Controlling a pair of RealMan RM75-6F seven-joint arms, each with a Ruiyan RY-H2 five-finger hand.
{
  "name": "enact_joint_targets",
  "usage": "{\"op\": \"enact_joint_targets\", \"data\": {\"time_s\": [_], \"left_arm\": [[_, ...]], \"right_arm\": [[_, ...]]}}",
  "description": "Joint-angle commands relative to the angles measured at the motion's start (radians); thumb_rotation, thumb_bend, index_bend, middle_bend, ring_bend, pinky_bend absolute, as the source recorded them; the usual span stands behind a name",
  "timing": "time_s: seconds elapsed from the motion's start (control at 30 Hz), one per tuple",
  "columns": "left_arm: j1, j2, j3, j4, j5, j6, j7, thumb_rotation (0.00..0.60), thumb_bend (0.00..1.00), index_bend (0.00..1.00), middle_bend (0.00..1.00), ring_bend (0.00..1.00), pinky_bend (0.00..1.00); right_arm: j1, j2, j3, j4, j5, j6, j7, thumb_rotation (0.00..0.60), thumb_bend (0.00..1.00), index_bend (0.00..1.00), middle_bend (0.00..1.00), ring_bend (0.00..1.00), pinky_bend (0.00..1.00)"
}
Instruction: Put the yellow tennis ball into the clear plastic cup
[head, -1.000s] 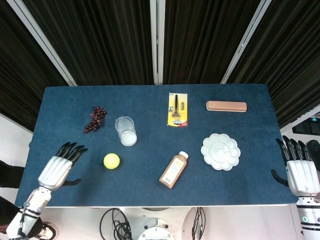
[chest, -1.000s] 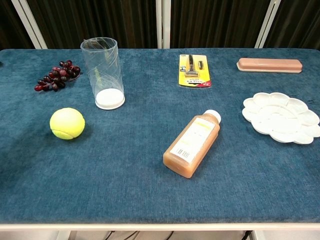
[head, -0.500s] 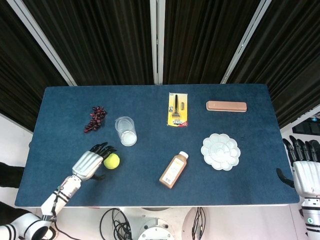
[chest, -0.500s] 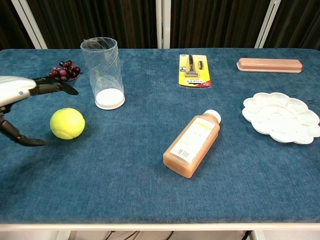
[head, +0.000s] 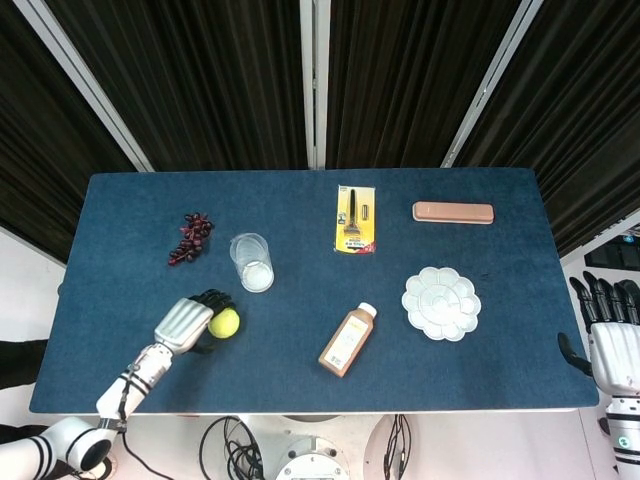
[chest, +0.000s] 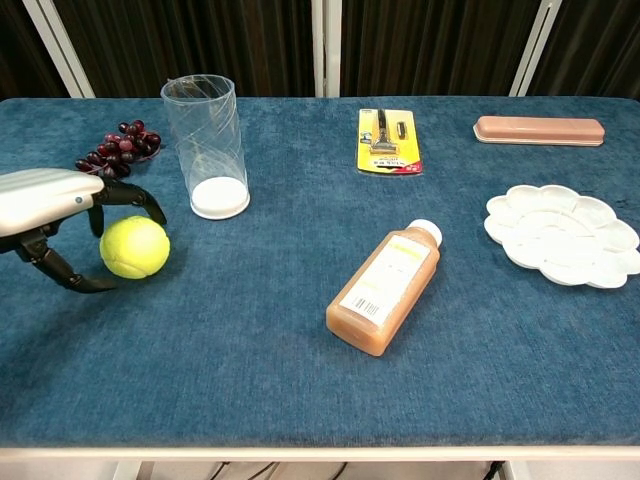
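Observation:
The yellow tennis ball (head: 224, 322) (chest: 134, 247) lies on the blue table, in front of and to the left of the clear plastic cup (head: 252, 262) (chest: 208, 145). The cup stands upright and has nothing in it. My left hand (head: 185, 322) (chest: 50, 200) sits right against the ball's left side. Its fingers arch over the ball and the thumb reaches low along the near side, but the ball still rests on the cloth and I see no firm grip. My right hand (head: 610, 335) hangs off the table's right edge, fingers spread, holding nothing.
Dark grapes (head: 190, 238) (chest: 115, 152) lie behind the left hand. An orange bottle (head: 347, 339) (chest: 385, 288) lies on its side mid-table. A white palette (head: 441, 303) (chest: 560, 233), a yellow razor pack (head: 356, 221) (chest: 388, 140) and a pink case (head: 453, 212) (chest: 540, 130) are to the right.
My left hand has moved right to the ball and curled its fingers over it. The right hand has slid slightly further off the table edge. The ball has not moved.

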Motion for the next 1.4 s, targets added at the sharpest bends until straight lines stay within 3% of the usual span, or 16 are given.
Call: {"op": "enact_joint_targets", "data": {"time_s": [0.03,0.2,0.3,0.43,0.67,0.87,1.0,1.23,1.4], "left_arm": [[-0.009,-0.006,0.006,0.008,-0.003,-0.009,-0.002,0.600,0.23,0.32,0.29,0.26,0.53],[-0.016,-0.027,0.006,0.035,0.001,0.007,-0.008,0.600,0.23,0.42,0.41,0.41,0.70],[-0.016,-0.030,0.002,0.036,0.007,0.031,-0.006,0.600,0.23,0.47,0.47,0.47,0.75],[-0.009,0.001,-0.018,-0.006,0.011,0.086,-0.013,0.600,0.24,0.48,0.47,0.48,0.75],[-0.022,0.121,-0.136,-0.130,-0.047,0.173,0.057,0.600,0.24,0.49,0.48,0.48,0.75],[-0.071,0.162,-0.209,-0.172,-0.096,0.165,0.140,0.600,0.29,0.50,0.48,0.48,0.75],[-0.101,0.159,-0.243,-0.217,-0.133,0.153,0.134,0.600,0.29,0.50,0.48,0.48,0.75],[-0.152,0.114,-0.252,-0.216,-0.137,0.140,0.160,0.600,0.27,0.49,0.48,0.48,0.74],[-0.194,0.076,-0.266,-0.184,-0.220,0.085,0.193,0.600,0.25,0.49,0.47,0.48,0.73]], "right_arm": [[-0.002,0.003,0.000,-0.002,0.006,-0.002,0.001,0.600,0.31,0.00,0.00,0.00,0.00],[-0.003,0.005,0.001,-0.007,0.010,-0.004,-0.004,0.600,0.32,0.00,0.00,0.00,0.00],[-0.005,0.006,0.002,-0.010,0.011,-0.001,-0.006,0.600,0.32,0.00,0.00,0.00,0.00],[-0.007,0.010,0.003,-0.013,0.013,0.002,-0.008,0.600,0.32,0.00,0.00,0.00,0.00],[-0.007,0.010,0.001,-0.015,0.008,0.000,-0.008,0.600,0.32,0.00,0.00,0.00,0.00],[-0.003,0.003,0.001,-0.009,0.005,-0.007,-0.012,0.600,0.32,0.00,0.00,0.00,0.00],[-0.005,0.005,0.002,-0.011,0.005,-0.003,-0.015,0.600,0.32,0.00,0.00,0.00,0.00],[-0.006,0.004,0.003,-0.003,-0.002,0.003,-0.004,0.600,0.32,0.00,0.00,0.00,0.00],[-0.004,-0.003,0.002,0.004,-0.012,0.007,0.002,0.600,0.32,0.00,0.00,0.00,0.00]]}}
